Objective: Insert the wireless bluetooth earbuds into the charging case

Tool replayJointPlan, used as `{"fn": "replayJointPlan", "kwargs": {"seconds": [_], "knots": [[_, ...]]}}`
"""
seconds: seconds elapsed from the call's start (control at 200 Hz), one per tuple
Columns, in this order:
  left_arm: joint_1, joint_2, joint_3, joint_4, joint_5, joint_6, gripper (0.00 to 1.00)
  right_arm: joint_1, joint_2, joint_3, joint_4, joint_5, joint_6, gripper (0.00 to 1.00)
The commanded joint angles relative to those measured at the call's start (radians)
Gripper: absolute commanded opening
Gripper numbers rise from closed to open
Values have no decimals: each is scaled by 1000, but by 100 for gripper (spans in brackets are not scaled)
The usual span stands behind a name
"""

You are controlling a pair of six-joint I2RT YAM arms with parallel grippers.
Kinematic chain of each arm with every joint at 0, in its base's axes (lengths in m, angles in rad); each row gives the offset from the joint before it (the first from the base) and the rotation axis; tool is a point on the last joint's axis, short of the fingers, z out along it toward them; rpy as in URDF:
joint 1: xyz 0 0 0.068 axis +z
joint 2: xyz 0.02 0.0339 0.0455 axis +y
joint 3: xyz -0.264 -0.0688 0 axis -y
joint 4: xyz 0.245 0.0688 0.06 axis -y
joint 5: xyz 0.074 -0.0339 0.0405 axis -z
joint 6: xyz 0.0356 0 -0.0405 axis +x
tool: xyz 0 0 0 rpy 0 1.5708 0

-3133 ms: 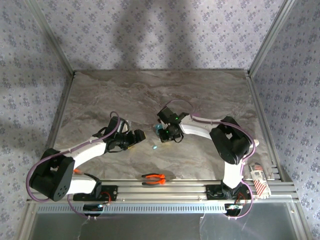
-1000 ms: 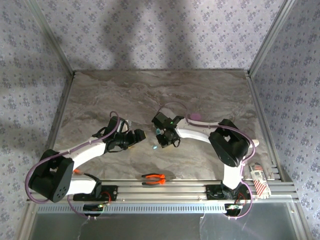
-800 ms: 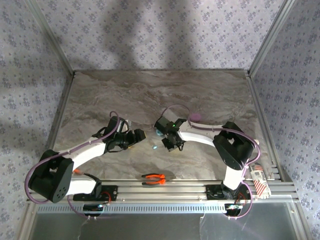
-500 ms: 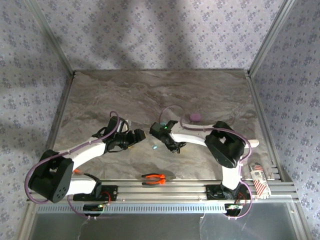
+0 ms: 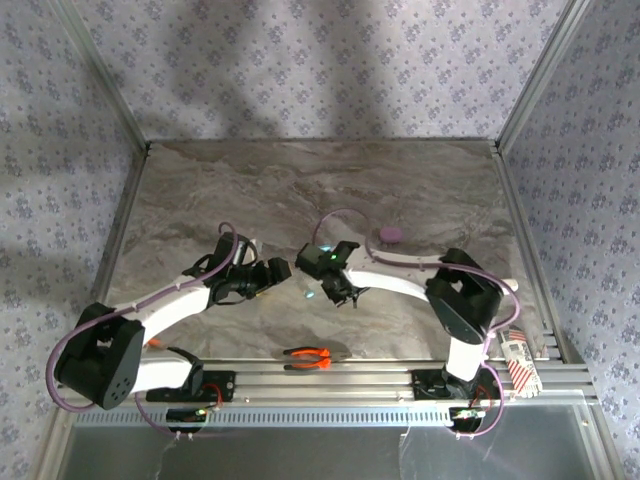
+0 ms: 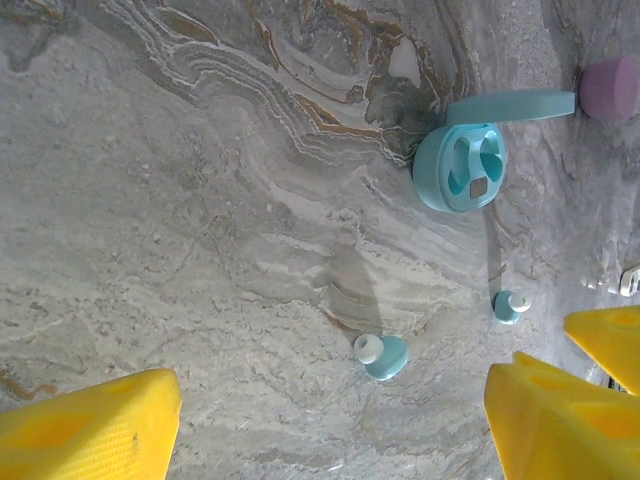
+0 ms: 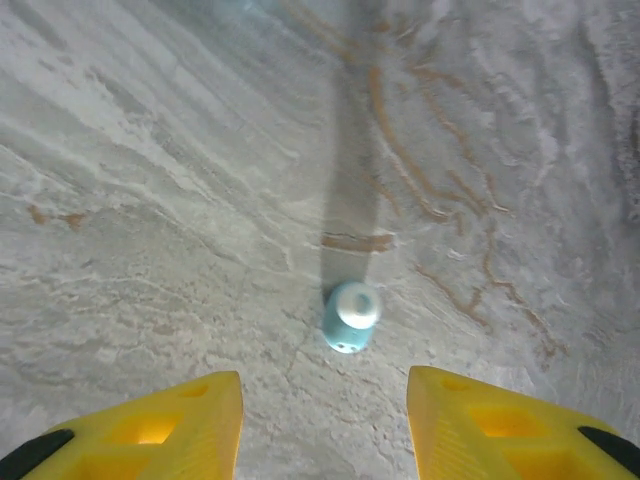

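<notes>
1. Teal earbuds: from my left wrist, two lie loose on the marbled desk, the nearer earbud and the farther earbud, well apart from each other; both sit outside the case.
2. Teal charging case: stands open beyond the two earbuds, its lid swung up and its moulded wells showing; apart from both earbuds.
3. Right-wrist earbud: one teal piece on the desk, just ahead of the gap between my fingers; it touches neither finger.
4. Right end effector: yellow fingers partly spread; nothing between them, nothing gripped.
5. Left end effector: fingers spread wide above the desk; nothing gripped.
6. Purple case: closed, beyond my right forearm.
7. Orange-handled pliers: at the desk's near edge, between my two bases.
</notes>
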Motion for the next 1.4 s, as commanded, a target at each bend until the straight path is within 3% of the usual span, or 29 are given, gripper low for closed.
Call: {"fn": "replayJointPlan", "kwargs": {"seconds": [0.0,0.055,0.27,0.345,0.854,1.394], "knots": [[-9,-15,13,-16,2,10,79,-50,-90,-63,37,-63,-9,48],[-10,-12,15,-14,2,9,80,-84,-117,-89,69,-86,-13,43],[-14,2,30,-17,2,13,79,-186,-125,-133,146,-173,-35,5],[-15,4,30,-17,2,13,79,-195,-106,-127,146,-180,-34,1],[-17,1,17,-9,-3,12,79,-165,-24,-90,163,-231,-33,0],[-17,-15,0,-3,-4,9,80,-69,43,9,87,-159,-17,0]]}}
